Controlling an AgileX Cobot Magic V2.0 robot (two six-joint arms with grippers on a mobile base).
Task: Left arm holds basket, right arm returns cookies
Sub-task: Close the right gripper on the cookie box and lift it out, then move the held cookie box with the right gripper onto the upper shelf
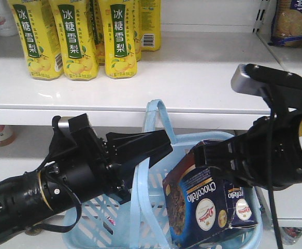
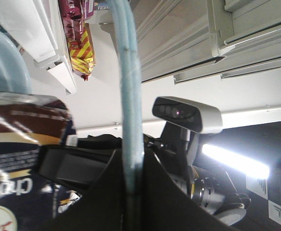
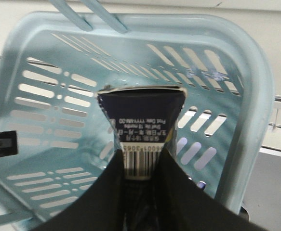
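We cannot see the basket (image 1: 213, 142) bottom, cut off by the front view's lower edge. The cookie box (image 2: 15, 159) is blurred in the left wrist view, and the right gripper fingers (image 3: 179, 192) cover its barcode (image 3: 140, 161) sides.

The thick black cylindrical left arm (image 1: 47, 192) carries a thin yellow ring band, a silver block and long flat black fingers (image 1: 140, 148). The bulky black right arm (image 1: 283, 150) bears a yellow ring, dangling cables and a silver-edged top plate.
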